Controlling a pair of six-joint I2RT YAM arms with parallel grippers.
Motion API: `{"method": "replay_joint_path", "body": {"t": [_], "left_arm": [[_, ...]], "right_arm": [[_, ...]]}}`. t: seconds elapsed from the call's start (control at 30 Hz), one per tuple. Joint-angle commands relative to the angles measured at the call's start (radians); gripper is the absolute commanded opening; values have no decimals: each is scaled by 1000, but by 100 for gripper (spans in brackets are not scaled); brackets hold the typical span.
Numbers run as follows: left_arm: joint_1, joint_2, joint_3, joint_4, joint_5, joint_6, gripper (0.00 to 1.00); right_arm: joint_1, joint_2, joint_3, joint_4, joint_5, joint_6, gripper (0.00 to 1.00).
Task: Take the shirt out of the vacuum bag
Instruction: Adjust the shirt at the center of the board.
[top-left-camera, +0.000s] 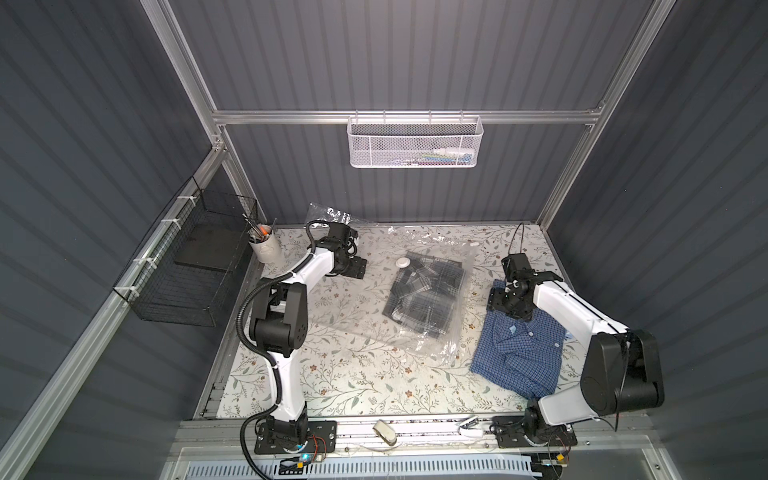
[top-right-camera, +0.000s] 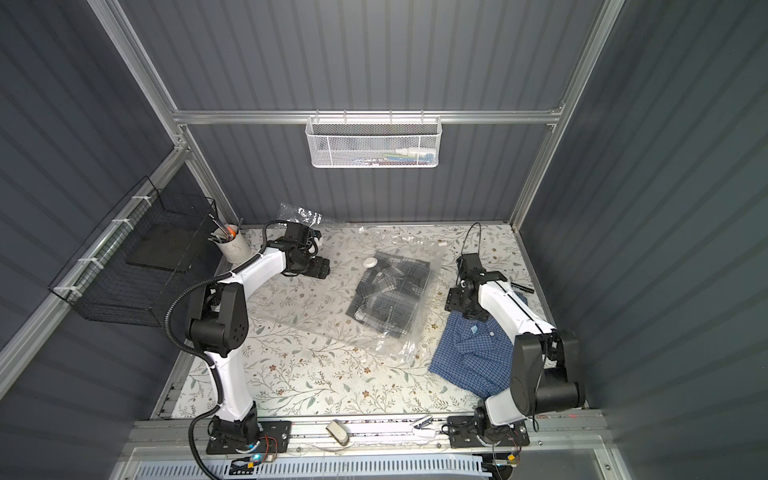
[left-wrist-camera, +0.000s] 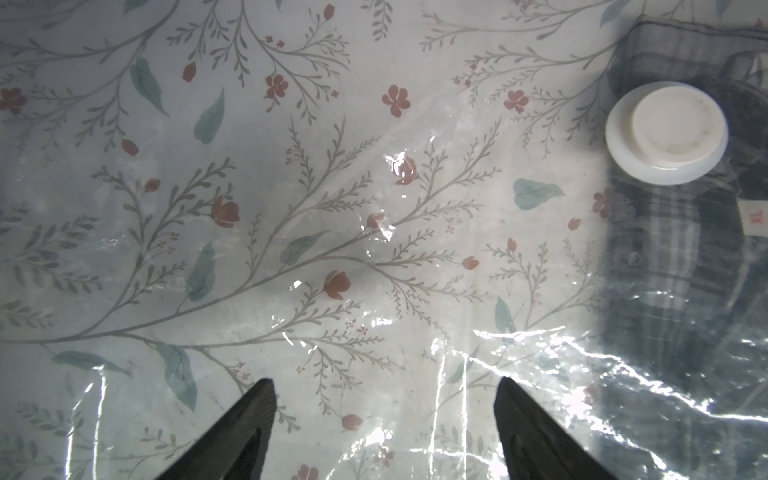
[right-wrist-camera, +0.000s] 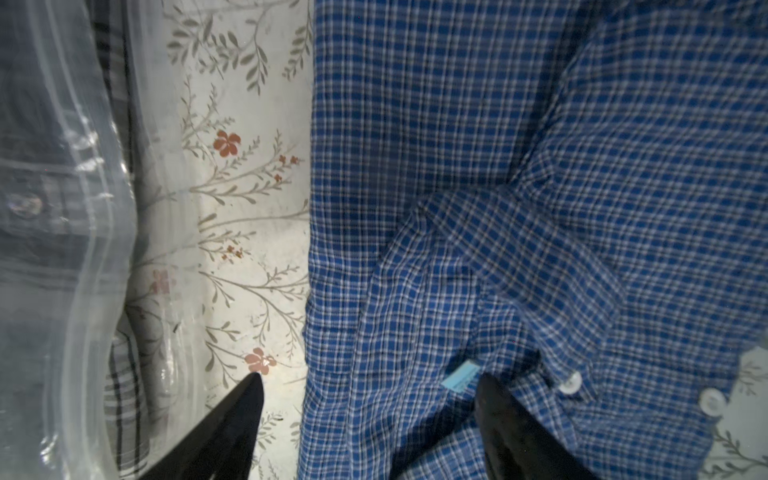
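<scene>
- Your left fingers (left-wrist-camera: 249, 428) stand wide apart with nothing between them. They hang over a wrinkled, bare stretch of the vacuum bag (left-wrist-camera: 457, 353), and the floral tabletop (left-wrist-camera: 104, 50) shows through the plastic.
- Your right fingers (right-wrist-camera: 232, 424) are spread wide too and grip nothing. They straddle the edge of the blue checked shirt (right-wrist-camera: 540, 166): one finger is over bare tabletop, the other over the cloth beside a small light-blue tag (right-wrist-camera: 459, 376). You cannot tell whether that finger touches the cloth.
- The vacuum bag lies across the middle of the tabletop and reaches the far edge. In both top views its round white valve cap (top-left-camera: 402, 262) is near your left fingers.
- The grey plaid shirt (top-left-camera: 424, 295) lies folded inside the vacuum bag, a little right of the tabletop's middle, with the valve cap over its far left corner.
- In the right wrist view a strip of bare tabletop separates the bag's edge from the blue checked shirt.
- The blue checked shirt lies outside the bag by the right edge, toward the near right corner, partly under your right arm (top-left-camera: 573, 307).
- At the far left corner you have the vacuum bag's raised corner and a cup (top-left-camera: 264, 247) holding tools.
- Off the tabletop, a black wire basket (top-left-camera: 187, 270) hangs beyond the left edge and a white mesh basket (top-left-camera: 415, 141) hangs on the rail above the far edge.
</scene>
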Motion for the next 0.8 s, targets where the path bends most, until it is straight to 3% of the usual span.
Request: {"method": "replay_joint_path", "body": {"t": [0.0,0.5,0.77], "left_arm": [[4,7,6,-8,26,12,84],[4,10,5,-10,27,17,84],[4,0,2,-12,23,20,84]], "right_arm": [[36,29,-17,-56,111,38,77],[60,101,-63,13,103,70,54],[61,147,-18,-5,86,58,23]]}}
